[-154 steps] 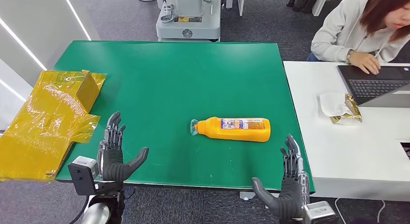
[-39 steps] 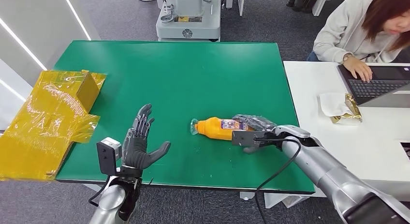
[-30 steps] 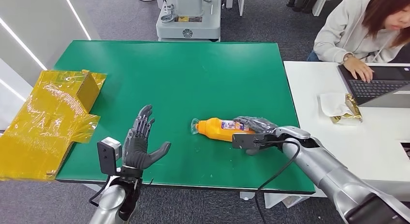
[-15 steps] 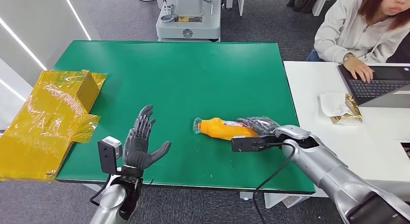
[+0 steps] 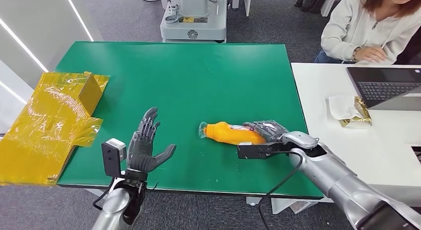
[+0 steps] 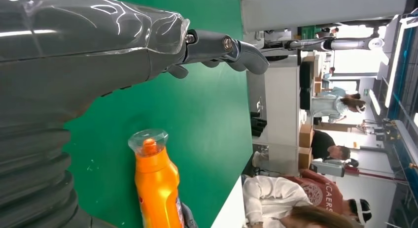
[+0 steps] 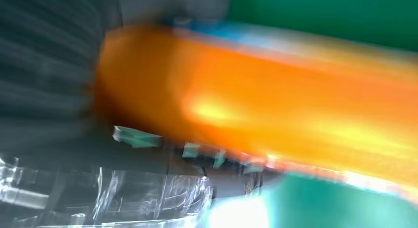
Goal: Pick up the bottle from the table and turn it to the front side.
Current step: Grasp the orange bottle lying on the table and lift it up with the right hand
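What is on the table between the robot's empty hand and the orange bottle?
Nothing. In the head view, only bare green table lies between the open left hand and the capped end of the orange bottle, which the right hand grips.

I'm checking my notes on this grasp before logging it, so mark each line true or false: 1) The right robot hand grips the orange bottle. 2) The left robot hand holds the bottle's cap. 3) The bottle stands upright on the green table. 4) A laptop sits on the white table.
1) True: the right robot hand is closed around the base end of the orange bottle.
2) False: the left robot hand is open and empty, apart from the bottle.
3) False: it lies on its side on the green table.
4) True: the laptop rests on the white table.
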